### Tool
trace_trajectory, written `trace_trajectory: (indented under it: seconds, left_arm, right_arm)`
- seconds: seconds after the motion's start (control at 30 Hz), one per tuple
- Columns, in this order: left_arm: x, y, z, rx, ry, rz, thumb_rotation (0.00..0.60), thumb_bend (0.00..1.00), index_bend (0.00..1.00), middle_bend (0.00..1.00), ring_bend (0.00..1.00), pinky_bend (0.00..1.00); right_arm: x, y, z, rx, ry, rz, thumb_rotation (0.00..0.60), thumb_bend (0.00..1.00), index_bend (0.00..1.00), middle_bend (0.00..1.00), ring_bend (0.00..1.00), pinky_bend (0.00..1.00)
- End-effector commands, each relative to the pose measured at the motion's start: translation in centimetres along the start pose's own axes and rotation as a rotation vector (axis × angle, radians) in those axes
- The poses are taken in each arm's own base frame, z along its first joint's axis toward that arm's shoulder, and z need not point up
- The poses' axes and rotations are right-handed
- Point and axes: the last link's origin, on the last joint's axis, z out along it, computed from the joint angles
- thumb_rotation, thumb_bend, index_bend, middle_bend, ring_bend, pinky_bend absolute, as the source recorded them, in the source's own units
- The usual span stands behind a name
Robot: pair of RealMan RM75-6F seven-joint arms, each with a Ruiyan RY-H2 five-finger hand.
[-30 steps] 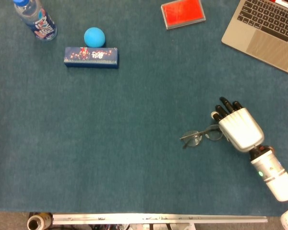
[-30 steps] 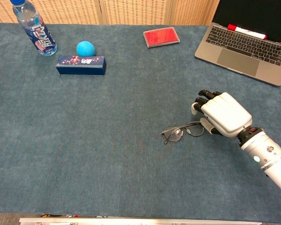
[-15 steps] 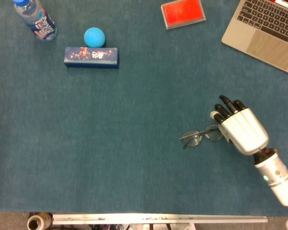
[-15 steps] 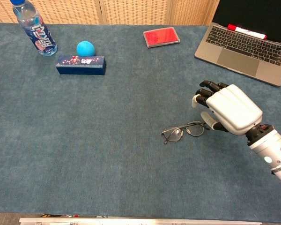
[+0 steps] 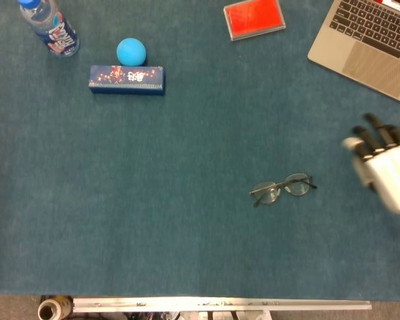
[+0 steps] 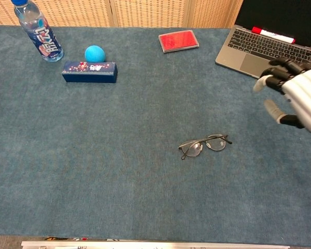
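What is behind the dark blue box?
Right behind the dark blue box sits a light blue ball, close against its far side. The box hides the ball's very bottom. Further back and left stands a water bottle.

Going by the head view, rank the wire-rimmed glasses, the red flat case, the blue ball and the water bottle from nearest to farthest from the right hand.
Measured from the right hand at the right edge:
1. Wire-rimmed glasses, just to its left, mid-table.
2. Red flat case, at the far edge, centre-right.
3. Blue ball, far left, behind the dark blue box.
4. Clear plastic water bottle, in the far-left corner.
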Motion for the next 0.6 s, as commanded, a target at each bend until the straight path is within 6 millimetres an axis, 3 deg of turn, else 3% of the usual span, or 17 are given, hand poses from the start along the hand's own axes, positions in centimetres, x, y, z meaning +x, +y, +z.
trace_trajectory:
  seconds: [0.03, 0.2, 0.4, 0.6]
  left_arm:
    - [-0.1, 0.1, 0.0, -0.004, -0.001, 0.005, 0.600, 0.00, 0.64, 0.50, 0.35, 0.55]
    - [-0.3, 0.3, 0.0, -0.010, -0.004, 0.013, 0.600, 0.00, 0.64, 0.50, 0.35, 0.55]
    - [-0.7, 0.5, 0.2, -0.013, -0.004, 0.025, 0.600, 0.00, 0.64, 0.50, 0.35, 0.55]
    - [-1.3, 0.5, 0.2, -0.015, -0.015, 0.043, 0.600, 0.00, 0.64, 0.50, 0.35, 0.55]
  right_arm:
    - [1.5, 3.0, -1.7, -0.092, 0.033, -0.009, 0.600, 0.37, 0.43, 0.36, 0.19, 0.39]
    - [2.4, 6.7, -4.1, -0.234, 0.043, -0.011, 0.600, 0.36, 0.43, 0.34, 0.19, 0.39]
    - [3.2, 10.1, -5.6, -0.366, 0.089, 0.026, 0.600, 0.36, 0.43, 0.34, 0.19, 0.39]
    - [4.2, 11.4, -5.8, -0.400, 0.141, 0.066, 0.600, 0.36, 0.43, 0.34, 0.19, 0.39]
